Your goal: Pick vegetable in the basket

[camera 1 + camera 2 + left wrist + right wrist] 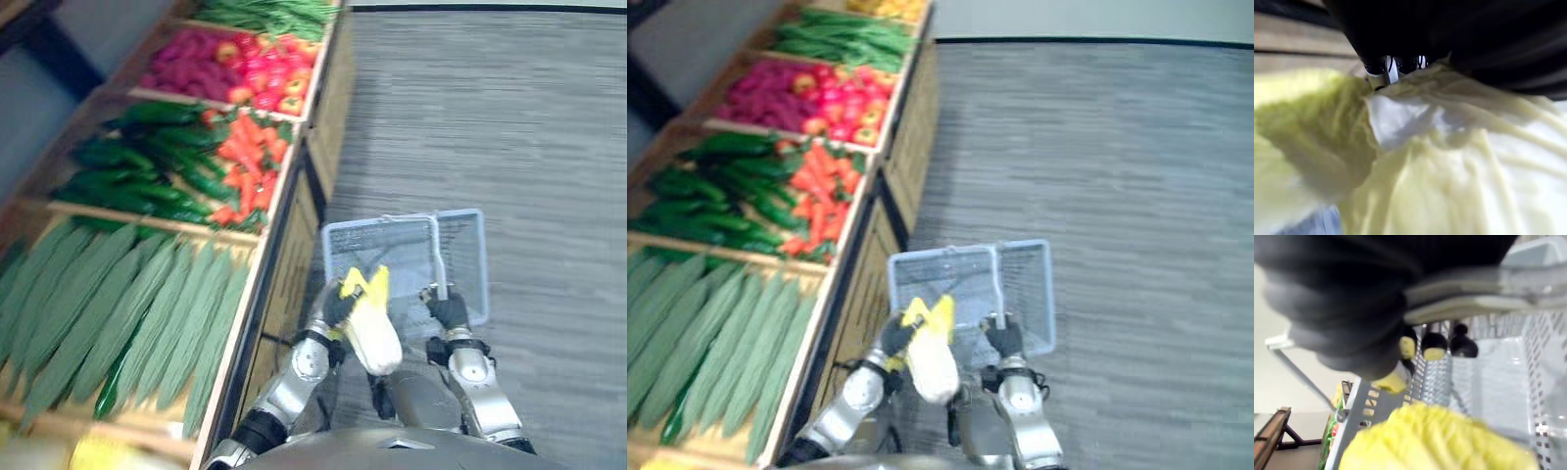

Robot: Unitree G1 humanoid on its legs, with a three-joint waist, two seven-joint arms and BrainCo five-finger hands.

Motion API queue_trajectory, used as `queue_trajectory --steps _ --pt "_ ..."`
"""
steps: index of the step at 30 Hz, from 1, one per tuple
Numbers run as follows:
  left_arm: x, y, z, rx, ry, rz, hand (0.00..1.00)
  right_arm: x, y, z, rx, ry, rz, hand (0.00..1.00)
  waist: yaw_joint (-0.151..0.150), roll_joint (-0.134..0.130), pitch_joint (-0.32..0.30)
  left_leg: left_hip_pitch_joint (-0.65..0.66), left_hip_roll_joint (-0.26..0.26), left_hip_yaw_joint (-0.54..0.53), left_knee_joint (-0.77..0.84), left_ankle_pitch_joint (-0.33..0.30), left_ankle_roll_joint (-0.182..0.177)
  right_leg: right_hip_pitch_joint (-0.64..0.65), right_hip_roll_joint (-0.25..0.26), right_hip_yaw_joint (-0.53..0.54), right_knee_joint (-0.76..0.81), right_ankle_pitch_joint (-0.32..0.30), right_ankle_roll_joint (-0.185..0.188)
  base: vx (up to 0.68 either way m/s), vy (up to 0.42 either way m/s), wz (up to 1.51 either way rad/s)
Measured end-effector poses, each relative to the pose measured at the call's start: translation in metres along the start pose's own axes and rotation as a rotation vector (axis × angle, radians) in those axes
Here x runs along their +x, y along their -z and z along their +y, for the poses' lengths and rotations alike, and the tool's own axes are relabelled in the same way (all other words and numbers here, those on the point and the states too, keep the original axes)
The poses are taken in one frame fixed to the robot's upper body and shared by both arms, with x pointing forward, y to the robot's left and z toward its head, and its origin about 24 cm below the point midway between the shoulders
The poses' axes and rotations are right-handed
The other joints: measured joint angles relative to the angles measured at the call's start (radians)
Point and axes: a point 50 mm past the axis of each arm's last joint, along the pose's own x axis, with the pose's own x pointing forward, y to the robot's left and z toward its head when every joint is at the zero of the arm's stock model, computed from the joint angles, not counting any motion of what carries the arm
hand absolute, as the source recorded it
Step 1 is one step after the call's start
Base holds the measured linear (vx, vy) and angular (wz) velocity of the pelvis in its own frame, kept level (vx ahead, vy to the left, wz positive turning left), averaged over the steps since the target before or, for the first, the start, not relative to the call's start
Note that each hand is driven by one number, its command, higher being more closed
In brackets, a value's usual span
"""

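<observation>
A pale blue mesh basket (460, 245) hangs over the grey floor, beside the produce stand. My right hand (449, 309) is shut on its handle (1469, 298), which crosses the basket's middle. My left hand (338, 305) is shut on a yellow-white napa cabbage (372, 328), held at the basket's near left rim with its leafy end toward the basket. The same cabbage (1449, 166) lies under the left hand's fingers (1388, 73) in the left wrist view. The cabbage's yellow top (1435, 440) shows against the basket wall (1488, 382).
A wooden produce stand (294, 245) runs along my left. Its bins hold long pale green gourds (127, 313), dark cucumbers (147, 166), red-orange carrots (250, 162), magenta and red produce (225, 69) and green beans (265, 15). Grey floor (509, 117) stretches right.
</observation>
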Motion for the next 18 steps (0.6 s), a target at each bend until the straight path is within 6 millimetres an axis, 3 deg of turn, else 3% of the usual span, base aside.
queue_trajectory --steps 1,2,4,5,6,8,9,10,12,14,15,16,17,18 --pt "0.004 -0.002 0.001 0.030 0.014 -0.014 1.00 -0.001 -0.005 0.003 0.005 -0.013 -0.022 1.00 0.000 0.005 -0.001 0.011 0.014 0.017 0.002 0.059 0.033 0.011 0.014 0.031 0.020 -0.019 0.019 0.24 0.236 -1.16" --pt "0.006 -0.001 0.002 0.042 0.020 -0.012 1.00 -0.001 -0.008 0.004 0.016 -0.022 -0.033 1.00 0.001 -0.005 -0.002 0.026 0.008 0.033 -0.006 0.061 0.038 0.008 0.007 0.043 0.040 -0.036 0.028 0.34 0.264 -0.84" --pt "0.016 -0.003 0.008 0.092 0.039 -0.023 1.00 -0.002 -0.016 0.008 0.073 -0.064 -0.075 1.00 -0.021 -0.078 -0.015 0.114 -0.051 0.110 -0.138 0.078 0.071 -0.060 -0.065 0.048 0.192 -0.138 0.099 0.31 0.177 -0.49" --pt "0.018 -0.006 0.009 0.100 0.040 -0.031 1.00 -0.003 -0.018 0.009 0.086 -0.070 -0.082 1.00 -0.028 -0.085 -0.014 0.137 -0.062 0.123 -0.167 0.086 0.081 -0.066 -0.078 0.043 0.231 -0.146 0.119 0.28 0.114 -0.46" --pt "0.021 -0.006 0.012 0.112 0.038 -0.033 0.00 -0.002 -0.018 0.008 0.147 -0.079 -0.082 1.00 -0.028 -0.087 -0.013 0.173 -0.067 0.155 -0.199 0.097 0.088 -0.096 -0.093 0.010 0.303 -0.140 0.166 0.30 0.119 -0.52" --pt "0.021 -0.002 0.018 0.134 0.025 -0.015 0.00 -0.004 -0.015 0.009 0.271 -0.139 -0.056 1.00 -0.033 -0.087 -0.013 0.227 -0.061 0.178 -0.230 0.102 0.093 -0.123 -0.110 -0.067 0.398 -0.121 0.203 0.28 0.086 -0.35" --pt "0.021 0.000 0.020 0.148 0.019 -0.005 0.00 -0.007 -0.012 0.009 0.343 -0.185 -0.036 1.00 -0.035 -0.088 -0.013 0.252 -0.058 0.175 -0.246 0.102 0.093 -0.141 -0.127 -0.122 0.443 -0.130 0.195 0.28 0.004 0.03" --pt "0.023 0.000 0.025 0.168 0.011 -0.003 0.00 -0.013 -0.009 0.013 0.467 -0.290 -0.004 1.00 -0.029 -0.090 -0.015 0.282 -0.054 0.174 -0.274 0.102 0.093 -0.166 -0.177 -0.190 0.490 -0.189 0.165 0.28 -0.018 0.08" --pt "0.027 -0.004 0.032 0.222 0.005 -0.026 0.00 -0.017 -0.010 0.017 0.581 -0.379 0.008 1.00 -0.027 -0.079 -0.014 0.278 -0.033 0.161 -0.286 0.095 0.081 -0.212 -0.245 -0.227 0.470 -0.221 0.160 0.26 -0.086 0.14" --pt "0.027 -0.002 0.036 0.249 0.009 -0.025 0.00 -0.019 -0.008 0.014 0.644 -0.416 0.029 1.00 -0.023 -0.073 -0.013 0.276 0.000 0.141 -0.285 0.079 0.056 -0.236 -0.299 -0.219 0.369 -0.207 0.180 0.30 -0.230 0.18" --pt "0.026 -0.003 0.036 0.254 0.013 -0.031 0.00 -0.021 -0.006 0.013 0.678 -0.424 0.040 1.00 -0.021 -0.073 -0.014 0.277 0.021 0.130 -0.280 0.066 0.035 -0.234 -0.318 -0.205 0.281 -0.168 0.189 0.40 -0.404 0.29" --pt "0.026 -0.010 0.034 0.260 0.017 -0.065 0.00 -0.025 -0.003 0.013 0.710 -0.422 0.050 1.00 -0.018 -0.097 -0.023 0.284 0.037 0.121 -0.270 0.036 -0.013 -0.219 -0.352 -0.163 0.120 -0.010 0.189 0.38 -0.382 0.16" --pt "0.028 -0.016 0.032 0.247 0.011 -0.083 0.00 -0.025 0.001 0.012 0.708 -0.416 0.070 1.00 -0.017 -0.070 -0.012 0.298 0.073 0.121 -0.259 0.014 -0.047 -0.208 -0.322 -0.176 0.128 0.019 0.234 0.40 -0.380 -0.01" --pt "0.030 -0.019 0.032 0.247 0.008 -0.096 0.00 -0.024 0.004 0.010 0.697 -0.413 0.089 1.00 -0.015 -0.054 -0.012 0.301 0.100 0.129 -0.258 0.019 -0.051 -0.203 -0.299 -0.178 0.132 0.018 0.221 0.34 -0.339 -0.22"
